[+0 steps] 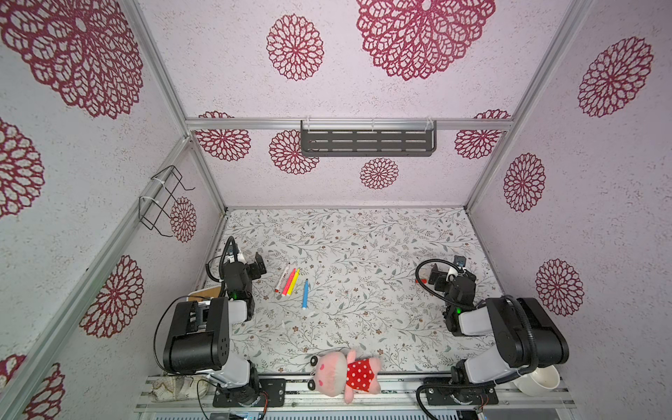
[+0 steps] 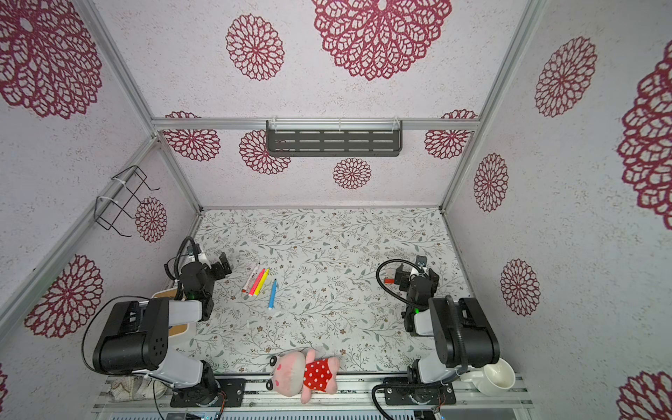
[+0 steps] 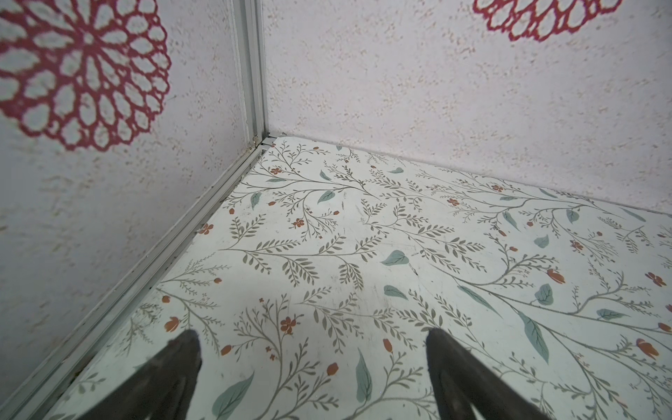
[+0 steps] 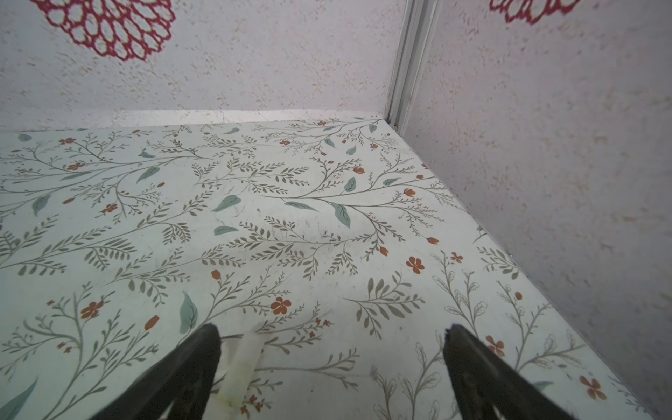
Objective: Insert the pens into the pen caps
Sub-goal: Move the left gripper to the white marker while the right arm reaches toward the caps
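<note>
Four pens lie left of the table's middle in both top views: a white one with red marks, a pink one, a yellow one side by side, and a blue one a little apart. My left gripper stands open just left of them; its wrist view shows only bare table between the fingers. A red pen cap lies beside my open right gripper. In the right wrist view a pale translucent tube lies by one finger of that gripper, untouched. Other pen caps are not identifiable.
A pink plush toy in a red dotted dress lies on the front edge. A white mug sits at the front right, a wood-topped box under the left arm. Small pale bits dot the floral table.
</note>
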`<state>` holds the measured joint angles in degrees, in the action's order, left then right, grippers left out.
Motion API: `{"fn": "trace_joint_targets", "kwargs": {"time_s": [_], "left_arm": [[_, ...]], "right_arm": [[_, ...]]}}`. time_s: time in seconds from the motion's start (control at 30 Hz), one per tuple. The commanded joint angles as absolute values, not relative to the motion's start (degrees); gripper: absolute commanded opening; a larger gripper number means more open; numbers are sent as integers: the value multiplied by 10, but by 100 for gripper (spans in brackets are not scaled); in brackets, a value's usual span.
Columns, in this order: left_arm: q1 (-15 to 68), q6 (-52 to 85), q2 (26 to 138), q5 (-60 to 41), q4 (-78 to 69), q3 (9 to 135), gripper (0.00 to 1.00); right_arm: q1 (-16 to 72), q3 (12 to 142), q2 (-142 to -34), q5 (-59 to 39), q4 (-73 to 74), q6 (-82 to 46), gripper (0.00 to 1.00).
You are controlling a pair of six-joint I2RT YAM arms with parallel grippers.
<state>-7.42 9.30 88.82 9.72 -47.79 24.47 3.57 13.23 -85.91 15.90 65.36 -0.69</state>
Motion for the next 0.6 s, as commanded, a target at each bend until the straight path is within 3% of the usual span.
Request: {"fn": "trace_joint_targets", "kwargs": {"time_s": [0.0,0.13,0.27,0.3,0.33,0.37,0.43,0.57], "left_arm": [[-62,99,835,178,-400,272,99],[-31,134,769,280,-149,380,99],[-30,224,758,317,106,515,99],[-35,251,761,317,136,533,99],[-46,295,765,296,183,556,99],[-59,313,769,256,215,575,99],[-87,341,783,122,256,610,99],[-64,352,788,86,291,644,99]], "right_arm": [[58,132,-755,171,620,24,99],[68,200,-634,203,425,-47,99],[67,277,-588,251,281,-134,99],[67,310,-573,286,175,-197,99],[52,361,-565,357,34,-326,99],[31,377,-566,336,-3,-365,99],[6,387,-577,229,3,-338,99],[5,425,-601,185,-48,-362,99]]}}
